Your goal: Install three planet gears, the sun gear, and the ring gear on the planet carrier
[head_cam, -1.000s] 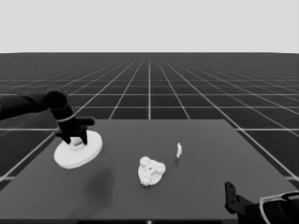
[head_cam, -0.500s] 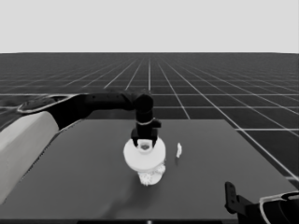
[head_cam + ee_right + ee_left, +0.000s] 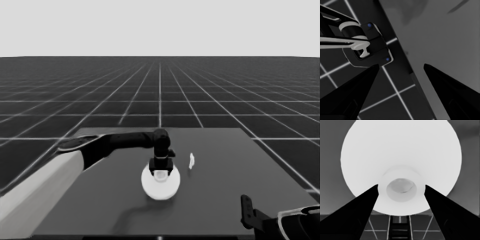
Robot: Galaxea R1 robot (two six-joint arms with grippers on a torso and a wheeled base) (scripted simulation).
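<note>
left gripper [image 3: 160, 171] (jaws) gripping smooth round ring gear [image 3: 160, 184]

A dark, flat bench [image 3: 260, 200] stands on a dark floor [image 3: 75, 95] ruled with a pale grid that runs back to a straight horizon. Above it lies a pale blank band [image 3: 160, 27]. Past the bench's edge, dark machinery [image 3: 367, 47] with small blue lights shows.

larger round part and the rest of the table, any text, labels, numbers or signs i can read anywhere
None: no view shows any writing.
The large white round part with a raised hub, gripped at the hub by the left gripper, is blank.
The thin white piece and the dark table carry no marks.
The right gripper waits at the table's corner.
</note>
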